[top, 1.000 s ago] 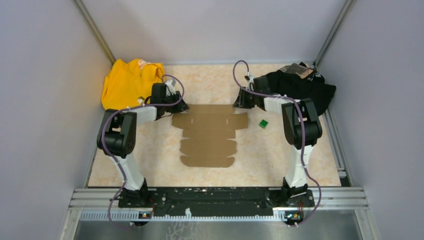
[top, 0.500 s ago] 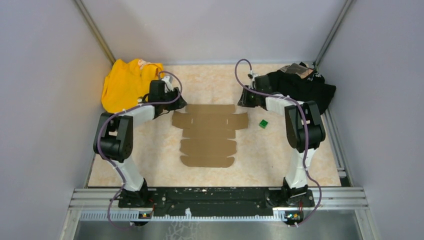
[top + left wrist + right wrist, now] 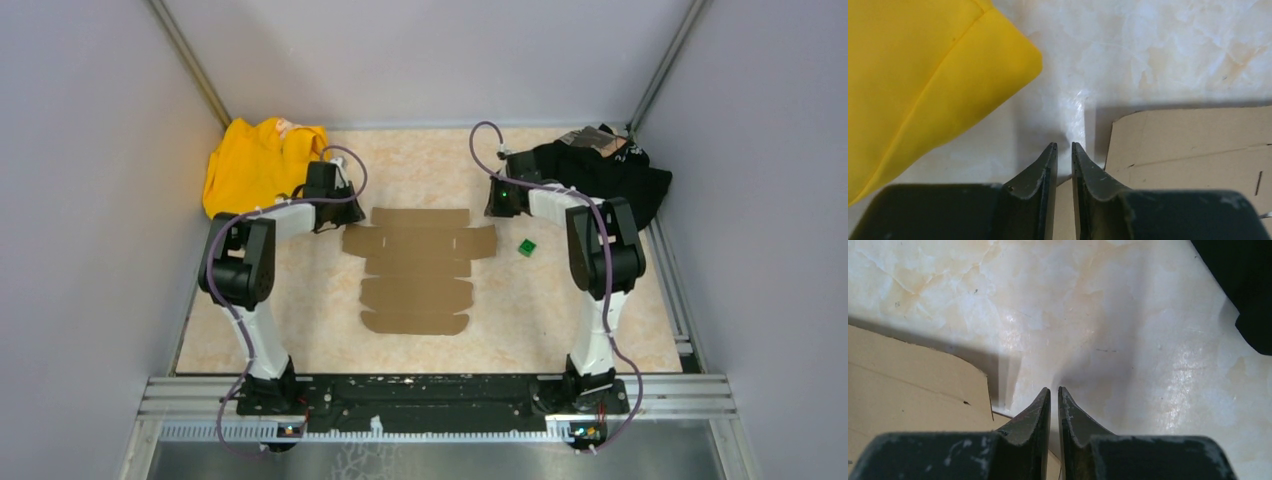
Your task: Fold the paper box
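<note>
Left gripper [image 3: 1063,146]: fingers all but pressed together, with a thin slit between the tips. Right gripper [image 3: 1054,389]: the same, slit narrower. Cardboard shows low down through each slit (cannot tell whether either edge is actually nipped).

Count, overhead view:
- two arms, one gripper each
- one paper box [image 3: 418,265], a flat unfolded brown sheet with a stepped outline, lying mid-table [image 3: 420,160] between the arms
- one yellow cloth [image 3: 255,160], bunched in the far left corner
- one black cloth [image 3: 610,170], bunched in the far right corner
- one green cube [image 3: 526,246], just right of the sheet and apart from it

The left gripper sits at the sheet's far left corner and the right gripper at its far right corner.

Hidden or unclear:
- From overhead, each wrist covers its own fingertips.
- The left wrist view cuts the sheet off at right and the yellow cloth at left.
- The right wrist view catches only a dark corner of the black cloth, top right.
- The right arm overlaps part of the black cloth.
- A pale patch on top of the black cloth is too small to make out.
</note>
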You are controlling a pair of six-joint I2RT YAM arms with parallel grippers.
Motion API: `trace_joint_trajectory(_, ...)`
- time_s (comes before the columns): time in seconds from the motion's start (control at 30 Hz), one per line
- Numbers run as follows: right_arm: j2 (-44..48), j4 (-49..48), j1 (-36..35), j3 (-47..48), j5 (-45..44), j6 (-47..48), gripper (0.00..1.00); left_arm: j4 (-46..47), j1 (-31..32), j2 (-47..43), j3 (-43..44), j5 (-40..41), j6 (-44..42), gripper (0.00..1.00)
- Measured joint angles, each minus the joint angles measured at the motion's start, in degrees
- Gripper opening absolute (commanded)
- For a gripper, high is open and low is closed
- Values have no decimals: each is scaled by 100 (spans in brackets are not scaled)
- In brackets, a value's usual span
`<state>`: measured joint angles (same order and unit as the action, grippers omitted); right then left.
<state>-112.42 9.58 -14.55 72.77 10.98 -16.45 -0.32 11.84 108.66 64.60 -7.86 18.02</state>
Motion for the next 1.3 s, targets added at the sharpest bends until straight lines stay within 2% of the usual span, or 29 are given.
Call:
trace_joint_trajectory(0.37, -389, -39, -199, 345, 105, -2, 10, 33, 2, 280, 225, -160, 9, 21)
trace_joint_trajectory(1.3, -382, -133, -549, 297, 127, -144, 9, -114, 280, 4, 94, -435, 197, 17)
